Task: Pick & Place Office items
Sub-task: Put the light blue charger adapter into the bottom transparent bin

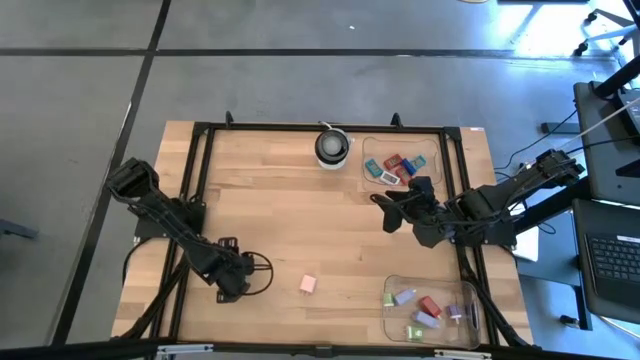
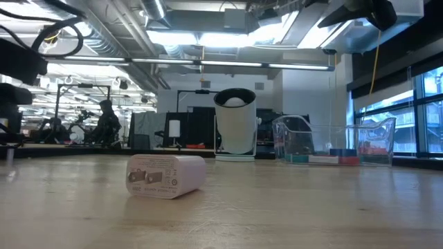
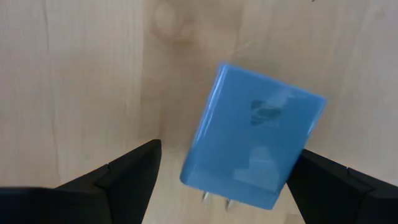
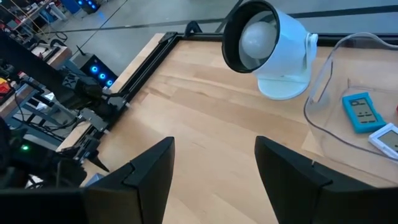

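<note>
Pale butcher-block wood makes up the table (image 1: 270, 210), framed by black rails and set on a grey floor.

Seen from above, the left arm reaches in from 9 o'clock and ends at about 7 o'clock, where the left gripper (image 1: 250, 270) hangs over the boards. Its wrist camera looks down on a blue item (image 3: 252, 146), a blocky plug-like piece with two metal prongs. The piece sits between the two dark fingers (image 3: 118, 174), which stand wide with wood showing on one side of it; whether they touch it cannot be told.

Just toward 3 o'clock from that gripper, a pink item (image 1: 308, 285) lies alone on the wood. The table-level camera shows it as a pale rounded block (image 2: 165, 176) on its side.

The right arm comes in from 3 o'clock, and the right gripper (image 1: 385, 207) is near the centre-right of the table. Its fingers (image 4: 146, 171) are parted with nothing between them.

At 12 o'clock stands a round white-and-black object (image 1: 332, 147). Just beside it, toward 1 o'clock, a clear tray (image 1: 435, 150) holds several red, blue and white items (image 1: 392, 168). A second clear tray (image 1: 395, 315) at 5 o'clock holds more items (image 1: 428, 308) in lilac, red and green.
</note>
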